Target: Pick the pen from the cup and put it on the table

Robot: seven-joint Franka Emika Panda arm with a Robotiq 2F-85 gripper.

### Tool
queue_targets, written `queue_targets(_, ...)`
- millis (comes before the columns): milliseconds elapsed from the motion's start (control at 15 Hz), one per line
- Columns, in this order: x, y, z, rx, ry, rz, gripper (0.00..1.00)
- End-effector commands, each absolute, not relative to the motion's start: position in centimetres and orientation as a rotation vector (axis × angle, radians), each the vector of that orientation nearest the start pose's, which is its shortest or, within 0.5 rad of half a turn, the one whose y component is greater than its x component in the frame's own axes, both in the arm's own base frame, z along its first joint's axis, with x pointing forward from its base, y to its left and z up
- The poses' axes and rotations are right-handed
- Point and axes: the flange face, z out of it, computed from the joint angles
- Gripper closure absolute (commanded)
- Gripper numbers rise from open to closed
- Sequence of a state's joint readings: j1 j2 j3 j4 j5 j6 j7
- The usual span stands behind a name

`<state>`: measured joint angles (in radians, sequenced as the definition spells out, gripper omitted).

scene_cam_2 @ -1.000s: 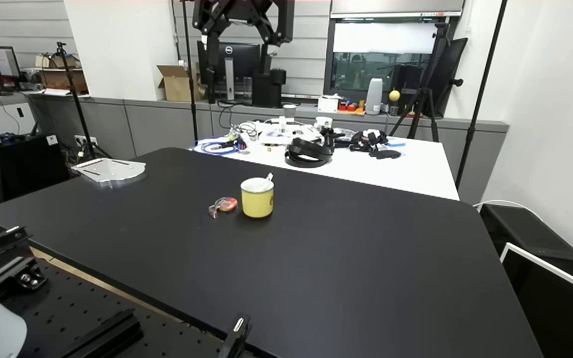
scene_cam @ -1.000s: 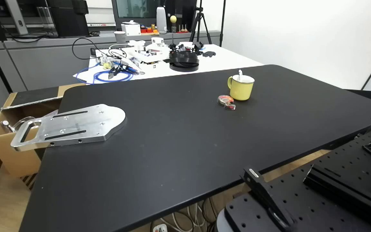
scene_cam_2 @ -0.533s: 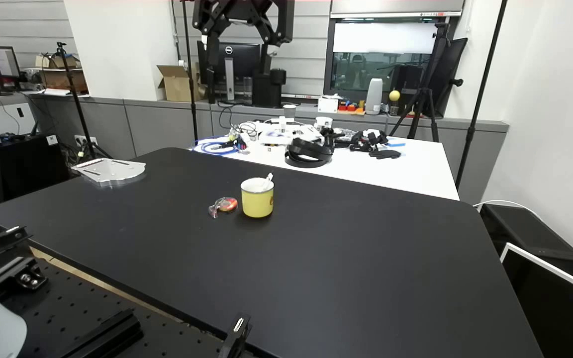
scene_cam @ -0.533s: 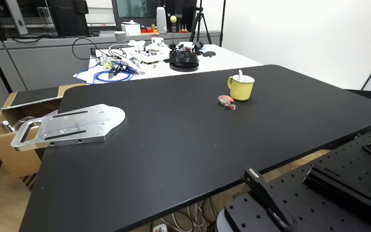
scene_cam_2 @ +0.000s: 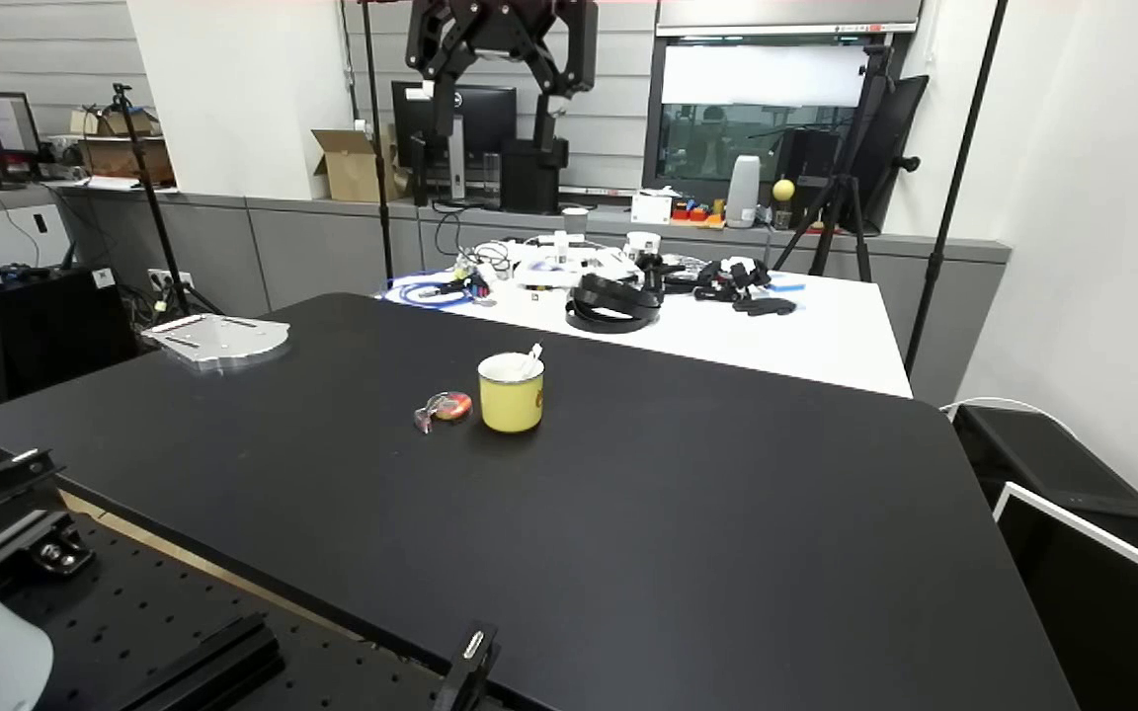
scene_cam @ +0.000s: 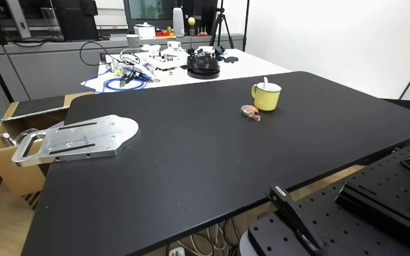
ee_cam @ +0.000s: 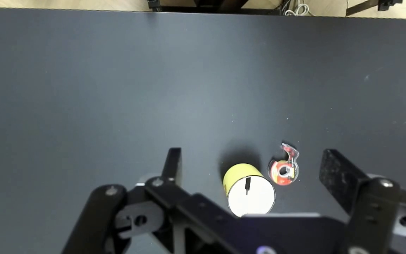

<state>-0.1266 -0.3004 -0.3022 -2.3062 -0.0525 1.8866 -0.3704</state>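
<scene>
The yellow-green cup [scene_cam: 267,99] stands upright on the black table [scene_cam: 190,160]; it also shows in an exterior view [scene_cam_2: 510,403] and in the wrist view [ee_cam: 237,171]. The whitish pen [scene_cam_2: 532,357] leans in the cup, its upper end above the rim in both exterior views [scene_cam: 266,81]. In the wrist view only a dark end of the pen [ee_cam: 247,184] stands out against the white inside. My gripper [scene_cam_2: 493,130] is open and empty, high above the table. In the wrist view the cup lies between the spread fingers [ee_cam: 252,155], well below them.
A small red tape dispenser [scene_cam: 250,112] lies close beside the cup, also in the wrist view [ee_cam: 284,171]. A silver metal plate [scene_cam: 84,137] overhangs the table's edge above a cardboard box [scene_cam: 16,170]. A cluttered white table [scene_cam_2: 786,346] adjoins behind.
In an exterior view the open gripper has shifted slightly to the right. The cup, pen and tape dispenser have not moved.
</scene>
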Motion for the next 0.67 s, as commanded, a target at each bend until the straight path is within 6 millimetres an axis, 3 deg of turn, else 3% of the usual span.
queue_targets(0, 45.3, -20.0, 44.7, -3.059, 0.104, 0.215, 0.0)
queue_targets(400, 54.0, -20.6, 42.3, -3.097, 0.331, 0.318, 0.0)
queue_targets(600, 58.1, -20.5, 40.2, -3.1, 0.553, 0.384, 0.0)
